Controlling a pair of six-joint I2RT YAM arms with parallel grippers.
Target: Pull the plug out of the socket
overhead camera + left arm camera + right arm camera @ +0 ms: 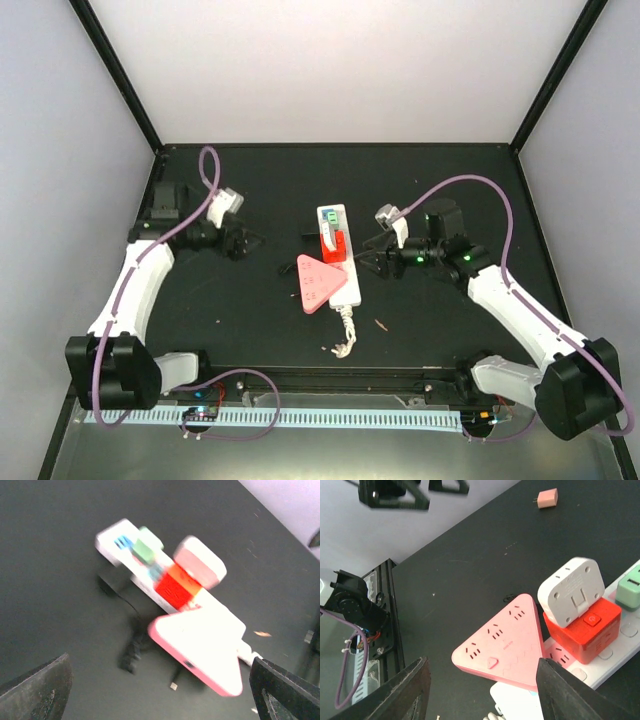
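The white power strip (345, 285) lies mid-table with its knotted cord (345, 340) toward me. Plugged into it are a pink triangular adapter (320, 282), a red cube (336, 245) with a white adapter (328, 228) on top, and a green plug (329, 214). My left gripper (250, 240) is open, left of the strip; its blurred view (160, 695) shows the triangle (205, 645) between its fingers (35, 690). My right gripper (372, 258) is open, just right of the strip; in its own view (485, 695) it faces the triangle (507, 642), clear of it.
A small pink charger (547, 498) lies loose on the black table beyond the strip. A thin black cable (132, 650) lies left of the strip. A small reddish scrap (382, 324) lies right of the cord. Black frame posts and white walls bound the table.
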